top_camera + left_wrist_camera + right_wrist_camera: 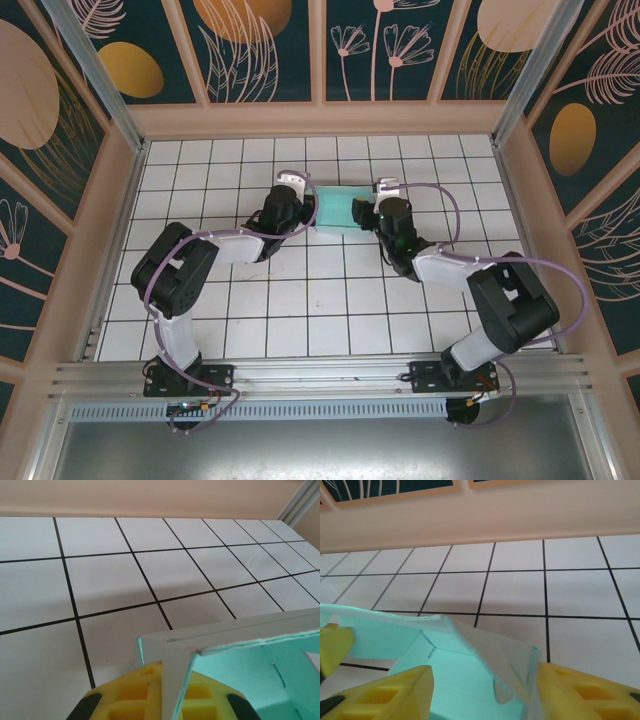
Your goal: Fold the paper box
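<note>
We find the paper box (338, 213) on the desk (300, 320), sitting between the two grippers. The left gripper (167, 692) is clenched on an upright side wall, with the card pinched between its pads. The right gripper (485, 692) stands released, jaws wide apart and straddling the opposite end, where a flap hangs slanted between them, not yet flat.

We judge the step in hand to be seating that flap. The left should steady the box while the right presses the flap down squarely along its crease, since thin card is likely to buckle under skewed force.

Beyond both jaws lies a stretch of bare tiles, then the back wall (320, 120). Behind the jaws, toward the bases, the desk offers ample room for withdrawal.
</note>
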Controlling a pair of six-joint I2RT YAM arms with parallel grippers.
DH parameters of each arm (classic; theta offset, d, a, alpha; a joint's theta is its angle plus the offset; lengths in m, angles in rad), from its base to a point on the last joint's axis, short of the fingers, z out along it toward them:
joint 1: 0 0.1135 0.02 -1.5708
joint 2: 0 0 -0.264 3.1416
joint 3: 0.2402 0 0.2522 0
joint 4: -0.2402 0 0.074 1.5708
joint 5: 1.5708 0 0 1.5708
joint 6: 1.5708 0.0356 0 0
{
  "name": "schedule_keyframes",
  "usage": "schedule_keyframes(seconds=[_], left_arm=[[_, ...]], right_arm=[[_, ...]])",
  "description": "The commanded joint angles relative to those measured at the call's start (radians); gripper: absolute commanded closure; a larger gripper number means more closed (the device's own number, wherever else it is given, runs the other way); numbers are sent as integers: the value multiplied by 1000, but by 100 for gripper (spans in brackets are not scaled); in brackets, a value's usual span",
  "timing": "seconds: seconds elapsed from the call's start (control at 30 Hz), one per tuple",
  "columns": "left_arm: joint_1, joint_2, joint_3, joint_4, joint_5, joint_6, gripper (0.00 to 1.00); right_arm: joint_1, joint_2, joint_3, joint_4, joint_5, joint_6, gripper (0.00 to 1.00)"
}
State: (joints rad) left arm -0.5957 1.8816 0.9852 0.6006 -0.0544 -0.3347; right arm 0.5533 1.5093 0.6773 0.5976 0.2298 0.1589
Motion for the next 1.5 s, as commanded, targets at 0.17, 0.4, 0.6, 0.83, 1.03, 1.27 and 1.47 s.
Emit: schedule_keyframes(seconds=[0.17, 0.4, 0.6, 0.83, 1.03, 1.27, 1.47], left_arm=[[4, 6, 11, -2, -34, 32, 100], [-3, 3, 4, -1, -76, 57, 100], [-28, 17, 3, 3, -139, 78, 100], [-52, 47, -3, 30, -191, 92, 100], [-54, 45, -7, 39, -194, 91, 99], [-54, 32, -7, 32, -177, 74, 87], [-55, 2, -36, 10, -138, 61, 76]], right_arm=[[-1, -202, -62, -42, -77, -37, 28], [-80, -273, 42, -210, -92, 112, 28], [-156, -88, 311, -485, -128, 245, 32], [-159, 181, 589, -667, -161, 233, 32], [-155, 303, 661, -707, -191, 227, 32], [-151, 320, 617, -687, -197, 229, 33], [-151, 327, 613, -684, -189, 226, 33]])
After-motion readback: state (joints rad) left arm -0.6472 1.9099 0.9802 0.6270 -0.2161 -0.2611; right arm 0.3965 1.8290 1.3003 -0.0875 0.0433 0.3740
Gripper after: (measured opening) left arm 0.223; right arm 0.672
